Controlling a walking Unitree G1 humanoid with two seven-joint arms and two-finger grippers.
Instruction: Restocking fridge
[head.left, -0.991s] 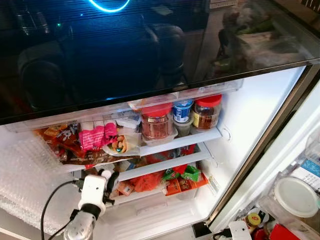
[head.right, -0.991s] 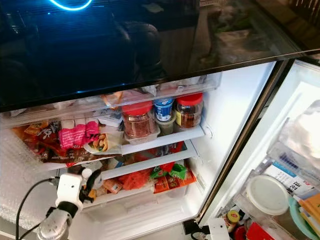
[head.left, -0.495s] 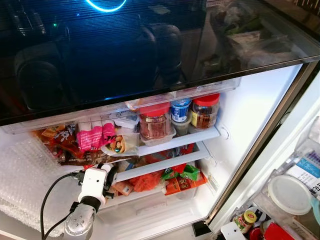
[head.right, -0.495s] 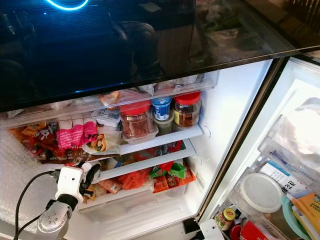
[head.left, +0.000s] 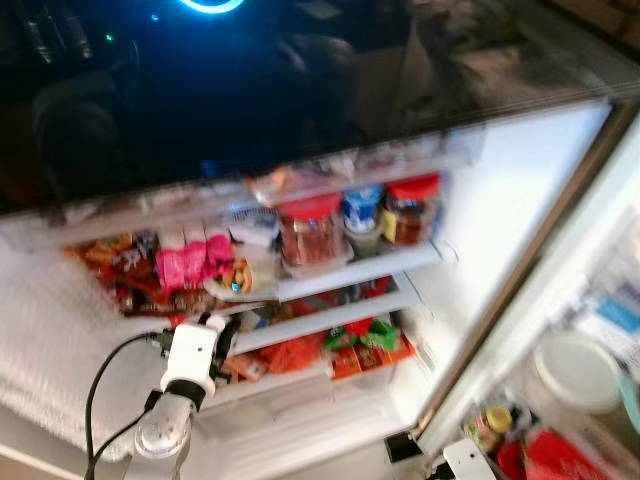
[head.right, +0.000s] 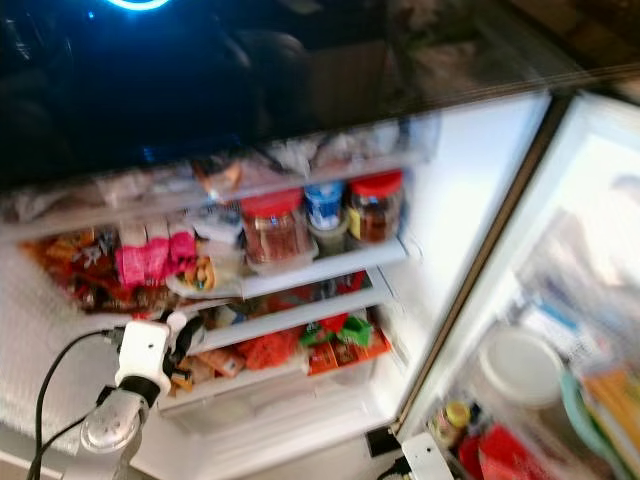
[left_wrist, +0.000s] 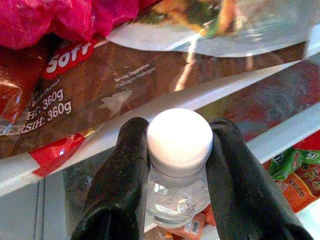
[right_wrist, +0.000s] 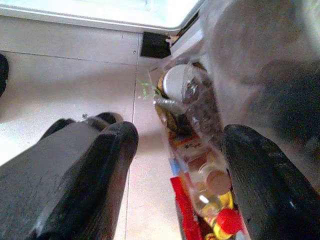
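Left gripper around white-capped bottle at fridge shelf.

Landmark: upper fridge shelf. On it, toward its right end, three containers in a row: a wide jar, a small tub to its right, another jar rightmost. Left of the wide jar on the same shelf lie snack bags. Below the shelf sits a second shelf, with packets under it. The left gripper is just below the shelf's left part, with a bottle between its fingers. The open door's bins stand well right of the shelf.
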